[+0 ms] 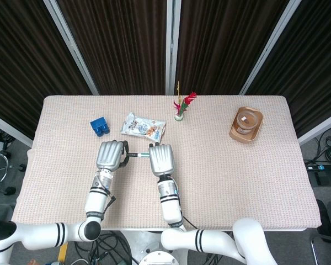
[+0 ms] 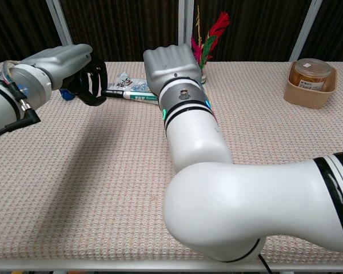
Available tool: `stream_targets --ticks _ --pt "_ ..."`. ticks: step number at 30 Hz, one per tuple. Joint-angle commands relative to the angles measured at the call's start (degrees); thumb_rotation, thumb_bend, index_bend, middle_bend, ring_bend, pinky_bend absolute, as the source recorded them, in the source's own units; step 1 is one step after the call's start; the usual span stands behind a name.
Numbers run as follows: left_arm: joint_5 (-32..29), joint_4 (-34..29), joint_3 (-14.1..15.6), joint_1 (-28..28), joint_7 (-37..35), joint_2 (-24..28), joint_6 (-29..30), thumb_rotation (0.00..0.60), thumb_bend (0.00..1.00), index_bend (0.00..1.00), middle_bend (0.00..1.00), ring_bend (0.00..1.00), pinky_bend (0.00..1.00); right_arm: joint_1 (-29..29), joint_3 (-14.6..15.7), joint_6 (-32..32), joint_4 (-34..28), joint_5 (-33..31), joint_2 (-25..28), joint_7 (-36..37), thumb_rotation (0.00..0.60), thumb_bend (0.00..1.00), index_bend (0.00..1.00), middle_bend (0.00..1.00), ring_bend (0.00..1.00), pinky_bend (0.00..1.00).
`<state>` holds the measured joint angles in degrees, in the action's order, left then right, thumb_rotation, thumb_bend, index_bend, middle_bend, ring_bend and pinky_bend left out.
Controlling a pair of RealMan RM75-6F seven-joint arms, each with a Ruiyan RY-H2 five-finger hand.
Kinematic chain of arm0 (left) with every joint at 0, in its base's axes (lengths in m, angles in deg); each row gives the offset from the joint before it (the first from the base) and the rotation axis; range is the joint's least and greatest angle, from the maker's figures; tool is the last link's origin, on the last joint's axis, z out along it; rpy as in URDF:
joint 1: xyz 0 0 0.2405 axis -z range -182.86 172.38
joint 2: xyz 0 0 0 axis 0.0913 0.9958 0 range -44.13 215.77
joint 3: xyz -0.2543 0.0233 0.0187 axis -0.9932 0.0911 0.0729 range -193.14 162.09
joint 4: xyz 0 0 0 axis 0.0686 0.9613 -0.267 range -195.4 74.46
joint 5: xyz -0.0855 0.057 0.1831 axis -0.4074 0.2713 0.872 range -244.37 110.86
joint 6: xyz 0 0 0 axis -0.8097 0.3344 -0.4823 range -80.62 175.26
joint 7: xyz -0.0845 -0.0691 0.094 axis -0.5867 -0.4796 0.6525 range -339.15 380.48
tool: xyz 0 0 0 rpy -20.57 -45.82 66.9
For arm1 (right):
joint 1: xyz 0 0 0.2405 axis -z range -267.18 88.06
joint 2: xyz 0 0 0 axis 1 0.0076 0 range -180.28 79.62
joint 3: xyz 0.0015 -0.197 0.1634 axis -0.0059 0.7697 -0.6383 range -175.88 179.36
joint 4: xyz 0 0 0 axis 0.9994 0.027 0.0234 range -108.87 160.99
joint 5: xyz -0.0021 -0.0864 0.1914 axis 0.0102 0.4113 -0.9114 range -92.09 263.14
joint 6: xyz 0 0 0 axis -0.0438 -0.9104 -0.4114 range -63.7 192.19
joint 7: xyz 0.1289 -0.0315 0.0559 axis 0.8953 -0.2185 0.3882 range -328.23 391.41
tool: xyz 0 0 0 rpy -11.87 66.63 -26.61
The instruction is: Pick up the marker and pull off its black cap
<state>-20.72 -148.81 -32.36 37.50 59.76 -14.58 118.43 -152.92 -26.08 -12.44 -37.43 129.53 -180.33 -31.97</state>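
Nothing showing legibly: printing on snack packet (image 1: 143, 127) blurring out, marker (image 2: 131, 96) barrel lettering reading too small, tub (image 2: 312, 71) label showing print too small to read.

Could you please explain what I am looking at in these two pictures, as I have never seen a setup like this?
It is a two-armed robot with humanlike hands at a cloth-covered table. One picture looks down from its head, the other forward from its chest. The right hand holds a marker level above the table, and the left hand closes around the black cap end. Beyond them lie a blue block, a snack packet, a feathered shuttlecock and a tan container.
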Motion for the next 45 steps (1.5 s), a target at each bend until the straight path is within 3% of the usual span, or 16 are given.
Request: stream_targets --ticks 1,19,26,32,34,40,45 --pt "0.2 0.2 0.1 0.0 -0.3 -0.1 0.0 0.600 0.36 0.55 0.57 0.51 0.59 -0.1 0.1 0.0 0.1 -0.2 0.0 0.1 0.600 0.31 0.64 0.60 0.65 0.81" --pt "-0.2 -1.7 1.2 -2.6 -2.3 3.9 0.6 0.600 0.40 0.58 0.60 0.54 0.61 3.4 1.2 -2.2 -1.9 1.0 2.3 -0.6 0.600 0.31 0.64 0.60 0.65 0.81" --pt "0.0 0.8 3.9 -6.4 -7.6 5.3 -0.6 0.600 0.40 0.57 0.60 0.54 0.61 8.7 5.2 -3.9 -6.5 1.8 5.8 -0.5 0.600 0.31 0.64 0.60 0.65 0.81" --pt "2.2 6.0 6.3 -8.6 -13.1 3.5 -2.7 0.600 0.40 0.57 0.59 0.53 0.61 13.1 8.6 -2.0 -6.2 0.3 7.7 0.5 0.600 0.31 0.64 0.60 0.65 0.81" --pt "2.9 7.4 6.8 -9.0 -14.4 2.8 -3.6 0.600 0.37 0.55 0.57 0.52 0.60 13.9 9.1 -1.1 -5.7 -0.1 7.9 1.1 0.600 0.31 0.64 0.60 0.65 0.81" --pt "3.4 9.6 7.8 -9.4 -16.4 2.5 -7.6 0.600 0.16 0.39 0.41 0.36 0.48 15.3 10.0 1.3 -5.5 -0.3 8.5 2.1 0.600 0.23 0.62 0.56 0.61 0.80" --pt "5.1 9.4 7.4 -10.1 -17.7 3.1 -6.9 0.600 0.09 0.31 0.31 0.29 0.38 16.1 9.7 1.4 -8.4 -0.5 10.3 1.1 0.600 0.08 0.41 0.47 0.50 0.76"
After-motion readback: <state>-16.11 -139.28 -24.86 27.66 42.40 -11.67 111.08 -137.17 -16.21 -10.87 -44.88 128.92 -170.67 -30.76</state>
